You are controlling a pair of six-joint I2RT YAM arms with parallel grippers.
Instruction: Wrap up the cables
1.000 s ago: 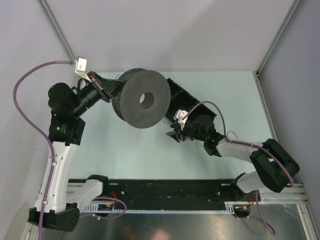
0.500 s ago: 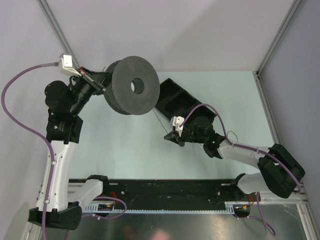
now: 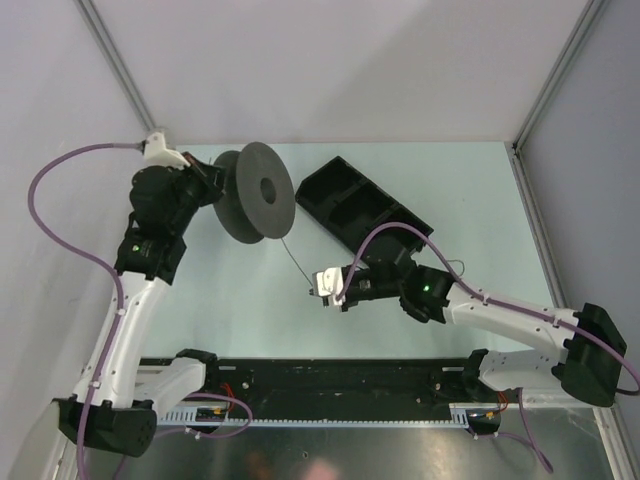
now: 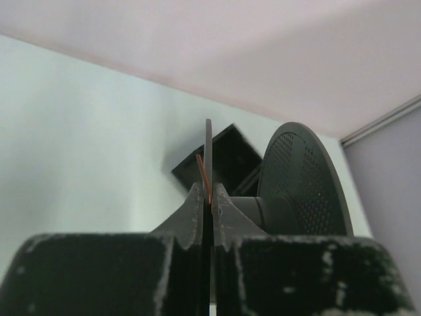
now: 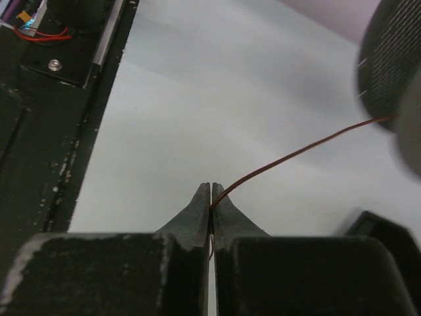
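Observation:
My left gripper holds the dark grey spool up at the back left, seen at a slant. In the left wrist view its jaws are shut on one thin flange, with a copper strand beside it; the perforated other flange stands to the right. The cable, a very thin brown wire, runs from the spool down to my right gripper. In the right wrist view the jaws are shut on the cable, which stretches up-right to the blurred spool.
A black compartment tray lies behind the right gripper and shows in the wrist views. The black base rail runs along the near edge. Walls close the back and sides.
The right gripper has shut on the cable and moved left and nearer, drawing it out. The left arm has swung the spool left and turned it more aslant.

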